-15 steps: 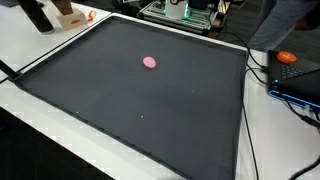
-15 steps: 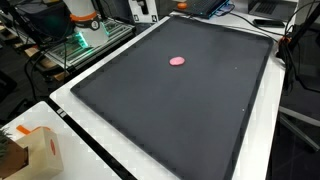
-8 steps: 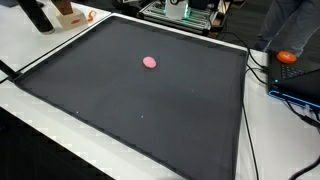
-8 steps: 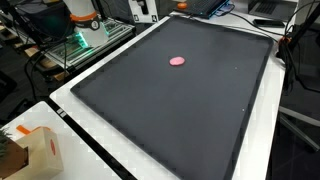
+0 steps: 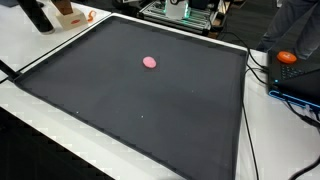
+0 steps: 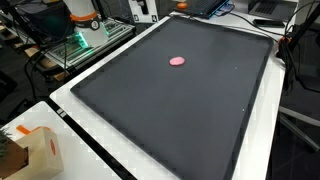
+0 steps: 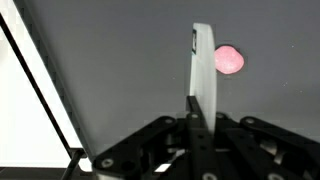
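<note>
A small pink round object lies on the large black mat (image 5: 150, 120) and shows in both exterior views (image 5: 150, 62) (image 6: 178, 61). In the wrist view the pink object (image 7: 229, 59) lies just right of my fingertips, beyond them on the mat. My gripper (image 7: 196, 113) shows in the wrist view and at the top edge of one exterior view, above the mat. Its fingers are closed on a narrow, flat white strip. I see it clamped between them. The arm is out of the other exterior view.
The white table top shows around the mat. A cardboard box (image 6: 35, 150) stands at a near corner. An orange object (image 5: 288, 57) and a blue device (image 5: 300, 85) with cables sit beside the mat. Electronics (image 5: 185, 12) stand at the back.
The dark-clothed figure at the top right of an exterior view has drawn back to the right. The pink object and mat have not moved.
</note>
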`<action>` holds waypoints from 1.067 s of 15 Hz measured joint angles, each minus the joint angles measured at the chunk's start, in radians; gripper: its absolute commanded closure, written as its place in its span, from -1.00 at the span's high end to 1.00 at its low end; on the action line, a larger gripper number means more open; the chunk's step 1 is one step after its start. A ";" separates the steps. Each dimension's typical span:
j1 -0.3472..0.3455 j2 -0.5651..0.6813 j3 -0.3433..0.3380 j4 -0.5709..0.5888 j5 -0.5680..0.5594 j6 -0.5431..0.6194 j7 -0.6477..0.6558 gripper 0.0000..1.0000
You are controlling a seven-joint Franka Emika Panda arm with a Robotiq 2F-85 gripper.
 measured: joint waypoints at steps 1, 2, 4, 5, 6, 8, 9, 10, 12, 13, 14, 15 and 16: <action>0.000 0.000 0.000 0.000 0.000 0.000 0.000 -0.98; 0.001 0.000 0.000 0.002 0.000 0.000 0.001 -0.98; 0.006 0.011 0.011 0.019 0.000 -0.005 0.010 -0.98; 0.010 0.024 0.022 0.035 0.000 -0.008 0.018 -0.98; 0.014 0.040 0.034 0.057 0.000 -0.014 0.032 -0.98; 0.019 0.086 0.063 0.111 0.000 -0.047 0.066 -0.98; 0.022 0.113 0.076 0.142 0.000 -0.071 0.081 -0.98; 0.027 0.143 0.088 0.176 0.000 -0.100 0.096 -0.98; 0.038 0.210 0.109 0.252 -0.006 -0.167 0.128 -0.98; 0.042 0.246 0.120 0.293 -0.018 -0.201 0.148 -0.98; 0.048 0.284 0.128 0.333 -0.032 -0.233 0.168 -0.98; 0.056 0.325 0.135 0.375 -0.049 -0.266 0.190 -0.98; 0.065 0.364 0.139 0.414 -0.066 -0.294 0.207 -0.98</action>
